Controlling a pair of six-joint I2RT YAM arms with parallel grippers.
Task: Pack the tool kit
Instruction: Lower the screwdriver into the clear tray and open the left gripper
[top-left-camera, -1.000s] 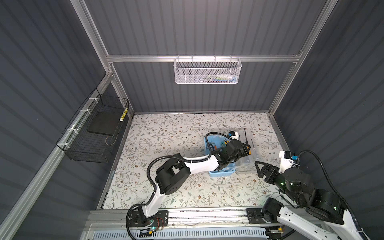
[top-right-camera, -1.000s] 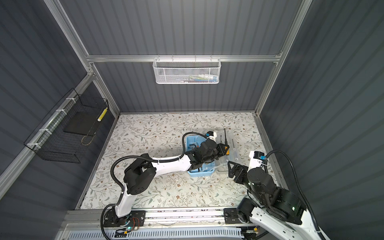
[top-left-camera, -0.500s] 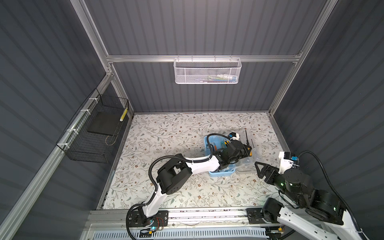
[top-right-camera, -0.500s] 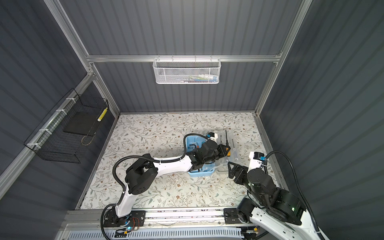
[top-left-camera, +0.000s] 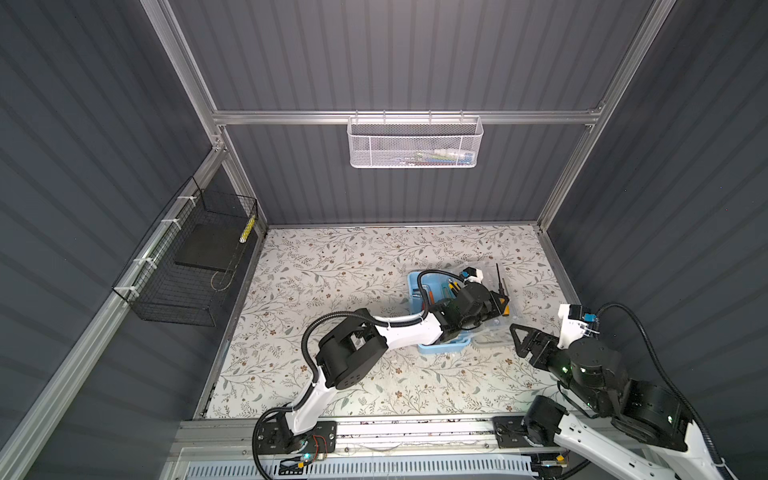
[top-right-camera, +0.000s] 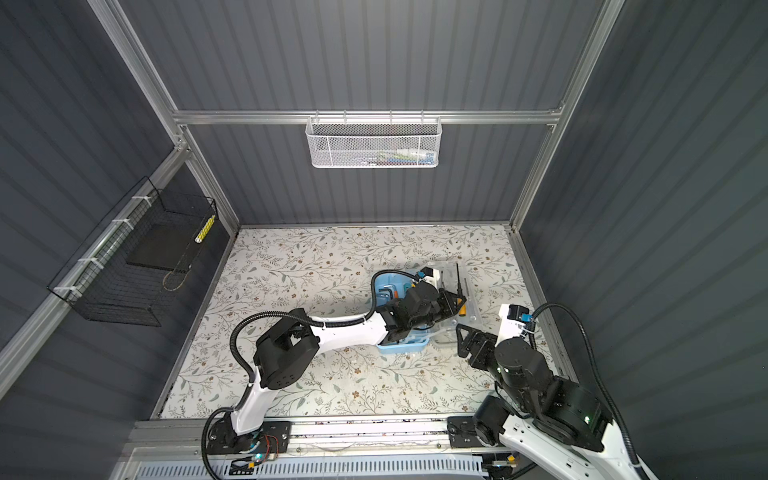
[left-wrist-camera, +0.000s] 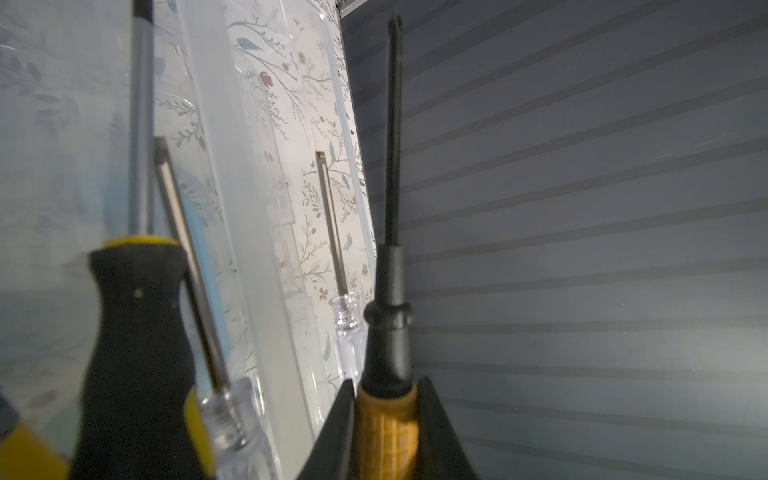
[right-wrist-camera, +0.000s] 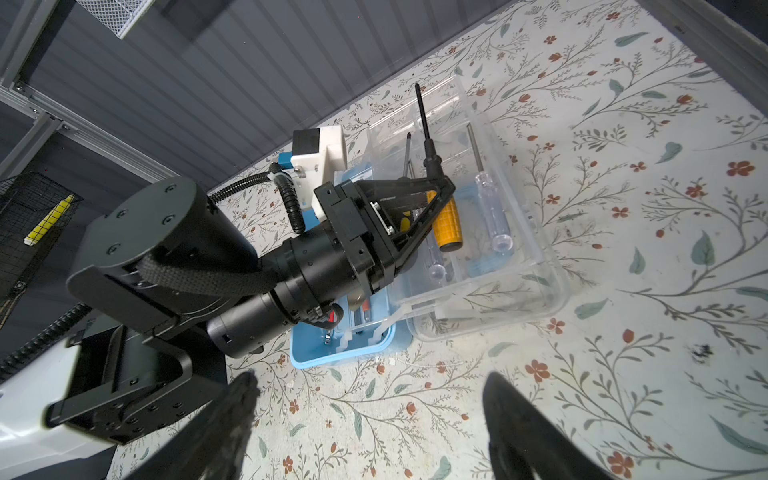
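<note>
Nudged right, L end effector (top-left-camera: 500, 306) clamps yellow screwdriver (right-wrist-camera: 444, 224) over clear lid (right-wrist-camera: 519, 266); R end effector (right-wrist-camera: 370, 376) spread.

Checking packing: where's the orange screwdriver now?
The screwdriver is right of centre in both top views, in the left tool over the clear lid, beside the blue box.

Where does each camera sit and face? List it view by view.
Top views: high over the front, looking down at the floral table; left arm and right arm show.
Left wrist: behind the left gripper, facing along its yellow-handled screwdriver toward the wall; fingertips show.
Right wrist: above the open right gripper, facing the light-blue tool box and left arm.
Shared: both wrist views show that screwdriver.
</note>
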